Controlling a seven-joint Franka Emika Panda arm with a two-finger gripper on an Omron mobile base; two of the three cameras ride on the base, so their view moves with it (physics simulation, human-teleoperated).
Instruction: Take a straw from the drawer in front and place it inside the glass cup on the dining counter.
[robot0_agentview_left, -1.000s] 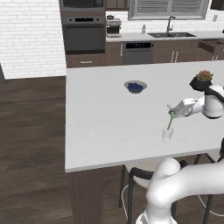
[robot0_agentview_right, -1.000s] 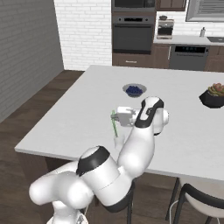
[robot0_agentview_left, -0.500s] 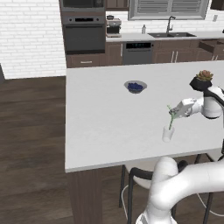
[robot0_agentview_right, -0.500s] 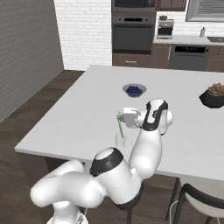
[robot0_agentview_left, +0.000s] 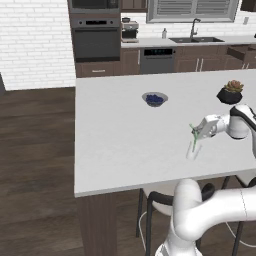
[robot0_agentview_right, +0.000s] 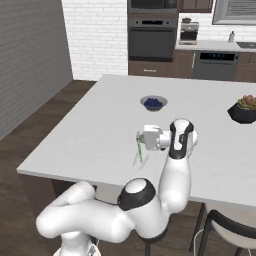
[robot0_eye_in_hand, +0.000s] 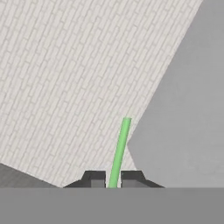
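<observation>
straw (robot0_agentview_left: 194, 137) pinched in the closed gripper (robot0_eye_in_hand: 113, 180), lower end inside the glass cup (robot0_agentview_left: 192, 150) on the dining counter (robot0_agentview_left: 120, 135)

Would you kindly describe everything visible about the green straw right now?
The straw is a thin, bright green tube, plastic by its look. It stands nearly upright above the glass cup on the white dining counter, its lower end reaching down into the cup; whether it touches the bottom is unclear. The gripper is shut on it, the fingers pinching it from both sides, as the hand view shows.
</observation>
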